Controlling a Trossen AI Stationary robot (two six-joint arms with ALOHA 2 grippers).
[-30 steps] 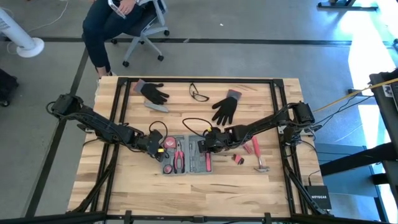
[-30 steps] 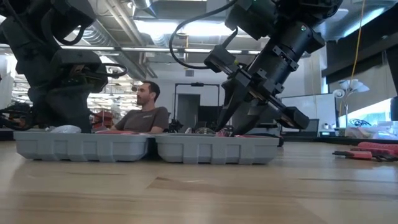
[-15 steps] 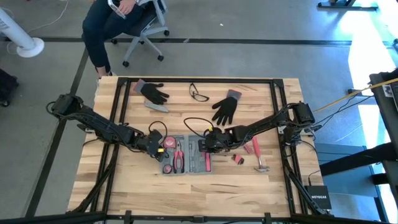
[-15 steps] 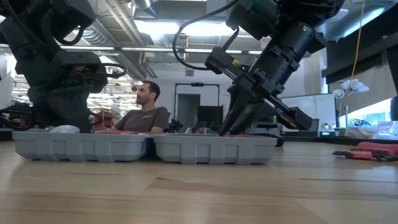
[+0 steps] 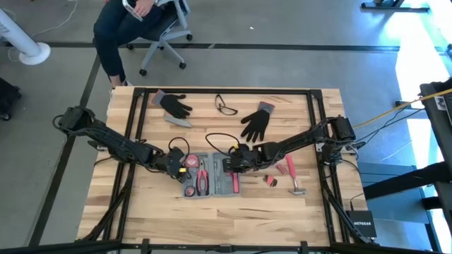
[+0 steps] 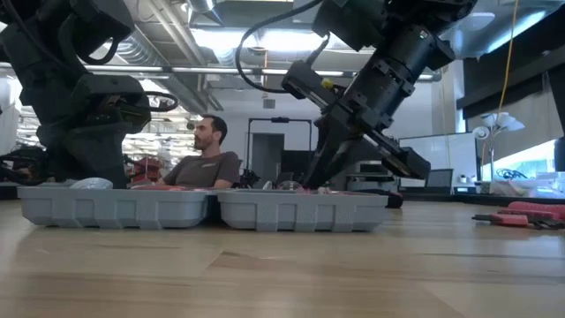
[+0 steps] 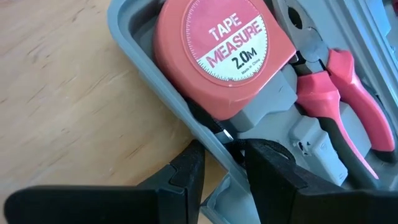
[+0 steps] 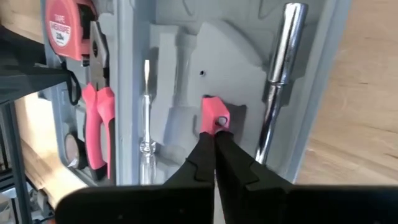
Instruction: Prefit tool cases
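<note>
The right gripper [image 8: 215, 144] is over the right half of the open tool case [image 5: 212, 182], jaws fully closed with a small pink-handled tool [image 8: 213, 114] just beyond the fingertips, right above a moulded recess. Beside it in the case lie a chrome socket bar [image 8: 278, 74] and a clear-handled screwdriver [image 8: 145, 118]. The left gripper [image 7: 222, 163] is at the case's left edge, jaws partly apart with the grey case wall between the fingers [image 7: 186, 171], just beside the red tape measure [image 7: 224, 53]. Pink-handled pliers [image 7: 348, 93] sit next to the tape.

The case lies open near the middle of the wooden table [image 5: 141, 212], towards the near side. On the table to its right: a pink-handled hammer [image 5: 292, 176] and two small items, one pink and one red-and-black, too small to tell.

Farther back, two black gloves [image 5: 256, 123], one at far left [image 5: 174, 104], with a slim grey bar [image 5: 178, 121] just beside it, and one pair of safety glasses [image 5: 225, 106] between the gloves.

Beyond the table, a person sits on an office chair [image 5: 166, 28]; a white fan [image 5: 27, 44] stands on the floor at far left. The low view shows one seated person [image 6: 205, 159] in an open workshop room.
</note>
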